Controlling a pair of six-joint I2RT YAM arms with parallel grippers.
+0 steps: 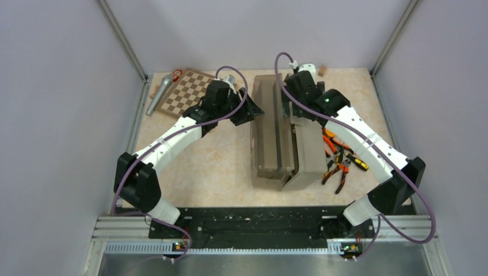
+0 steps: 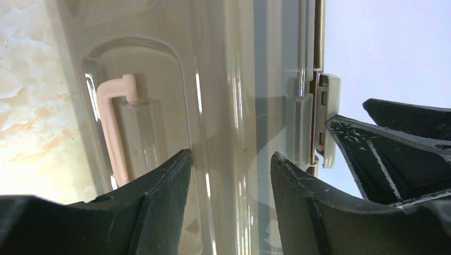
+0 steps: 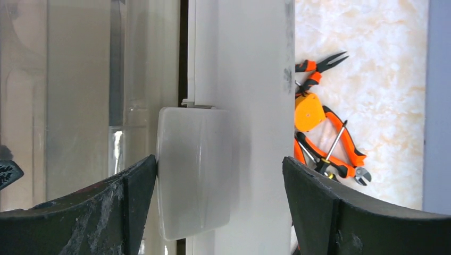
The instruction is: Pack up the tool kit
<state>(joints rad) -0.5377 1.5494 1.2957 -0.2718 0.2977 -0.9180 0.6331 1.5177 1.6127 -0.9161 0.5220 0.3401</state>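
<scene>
The translucent grey-brown toolbox (image 1: 270,144) lies lengthwise mid-table, its right half (image 1: 311,152) tilted outward. My left gripper (image 1: 251,109) (image 2: 230,154) is at its far left side, shut on a ridge of the lid (image 2: 228,79). The pink handle (image 2: 109,122) shows through the plastic. My right gripper (image 1: 292,106) (image 3: 219,162) is at the far end, open wide around a translucent latch (image 3: 194,170). Its left finger (image 3: 133,202) touches the latch and the right finger is apart. Orange-handled pliers (image 1: 339,172) (image 3: 345,138), a screwdriver (image 1: 357,162) (image 3: 332,149) and an orange tape measure (image 3: 308,112) lie right of the box.
A chessboard (image 1: 187,92) and a silver microphone (image 1: 158,95) lie at the far left corner. A small brown object (image 1: 323,71) sits at the far edge. Pale walls enclose the table on three sides.
</scene>
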